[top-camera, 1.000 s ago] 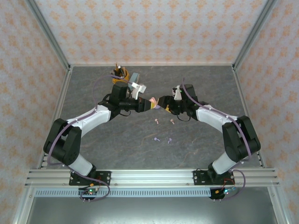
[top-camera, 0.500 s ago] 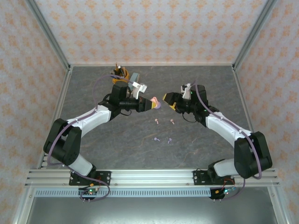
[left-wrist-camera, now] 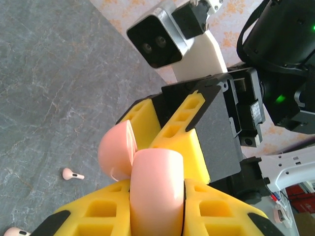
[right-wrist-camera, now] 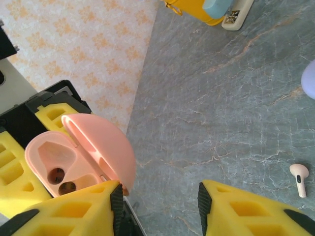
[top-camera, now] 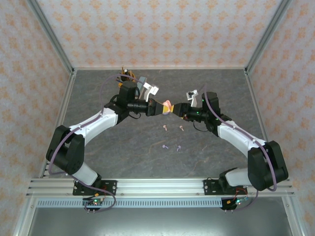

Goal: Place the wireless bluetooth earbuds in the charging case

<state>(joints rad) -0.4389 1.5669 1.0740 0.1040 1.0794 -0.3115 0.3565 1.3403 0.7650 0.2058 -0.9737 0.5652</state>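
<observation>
Four earbuds (top-camera: 166, 128) loose on table (top-camera: 123, 157), two pink, two lilac. Open pink charging case (right-wrist-camera: 59, 157) pinched firmly in left gripper (top-camera: 160, 107). Right gripper (right-wrist-camera: 157, 204) parted, empty, just beside lid (right-wrist-camera: 106, 152).

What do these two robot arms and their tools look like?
The left arm and right arm have white links between chunky black joints, and a lilac cable loops along each. The left tool and right tool each end in two blocky yellow fingers with rectangular cut-outs.
</observation>
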